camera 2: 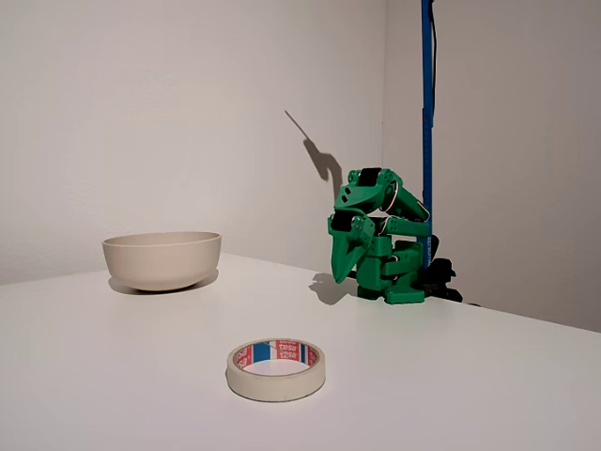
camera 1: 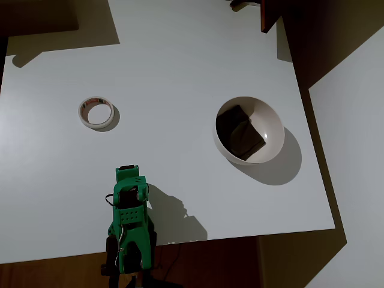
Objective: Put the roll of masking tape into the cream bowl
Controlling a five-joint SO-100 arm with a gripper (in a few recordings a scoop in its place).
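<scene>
The roll of masking tape (camera 1: pixel 96 101) lies flat on the white table, left of centre in the overhead view; in the fixed view the roll (camera 2: pixel 275 379) is nearest the camera, with red and blue print inside its ring. The cream bowl (camera 1: pixel 271 123) stands upright to the right, a dark square patch at its bottom; in the fixed view the bowl (camera 2: pixel 161 258) is at the left. My green arm is folded at the table's near edge. Its gripper (camera 1: pixel 128 179) (camera 2: pixel 342 272) points down at the table, shut and holding nothing, well apart from both tape and bowl.
The white table (camera 1: pixel 180 60) is bare between tape, bowl and arm. A dark reddish-brown object (camera 1: pixel 268 15) overhangs the far edge. A blue pole (camera 2: pixel 427 113) rises behind the arm's base. The table's right edge runs close past the bowl.
</scene>
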